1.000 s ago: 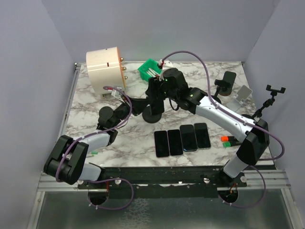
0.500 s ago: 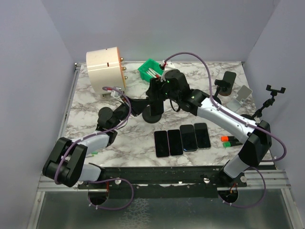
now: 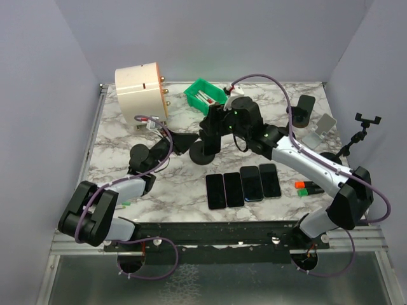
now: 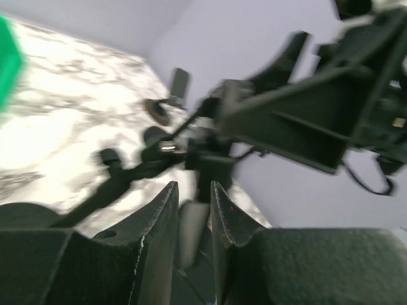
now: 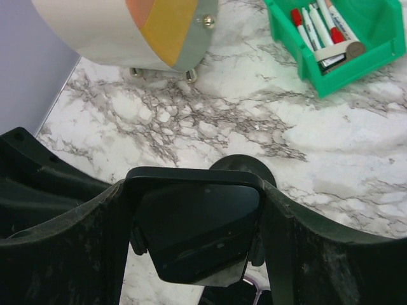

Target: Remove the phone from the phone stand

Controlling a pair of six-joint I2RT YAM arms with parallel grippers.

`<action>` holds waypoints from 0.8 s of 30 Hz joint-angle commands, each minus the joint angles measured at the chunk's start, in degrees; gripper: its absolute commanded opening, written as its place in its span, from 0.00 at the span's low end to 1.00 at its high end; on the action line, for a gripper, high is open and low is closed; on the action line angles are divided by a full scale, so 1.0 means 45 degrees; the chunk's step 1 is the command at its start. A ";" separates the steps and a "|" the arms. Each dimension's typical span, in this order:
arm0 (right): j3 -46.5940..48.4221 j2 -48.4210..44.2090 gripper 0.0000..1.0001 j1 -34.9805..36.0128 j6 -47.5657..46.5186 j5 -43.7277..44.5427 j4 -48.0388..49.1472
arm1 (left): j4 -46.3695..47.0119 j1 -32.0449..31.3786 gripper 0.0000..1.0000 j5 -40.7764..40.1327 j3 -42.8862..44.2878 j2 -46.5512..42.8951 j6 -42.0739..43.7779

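The black phone sits crosswise between my right gripper's fingers, which are shut on its two long edges. Small clamp ears of the phone stand still show at both of its sides. Just beyond it on the marble is the stand's round black base. From above, the right gripper hangs over that base. My left gripper reaches in from the left, well above the table. Its fingers are slightly open and hold nothing. The left wrist view is blurred.
Several dark phones lie side by side in front of the stand. A green bin of markers and a cream drum stand at the back. More stands and a small tripod are at the right, with two markers near them.
My right wrist has swung to the right and slightly toward the near edge, with the phone still in its grip. The left arm has stayed where it was.
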 commanded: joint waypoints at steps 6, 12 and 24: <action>-0.0414 -0.0725 0.00 -0.0853 -0.0280 0.0234 -0.1733 | -0.0780 0.1032 0.00 -0.1391 -0.0583 0.0742 -0.0228; 0.0083 -0.0410 0.00 -0.0861 -0.0363 0.0258 -0.2076 | -0.0067 0.0998 0.42 -0.0557 -0.0645 -0.0342 0.0803; 0.1036 0.0311 0.00 -0.0856 -0.0126 -0.0362 -0.2620 | -0.0203 -0.0485 0.75 0.2210 0.1252 0.0445 0.2785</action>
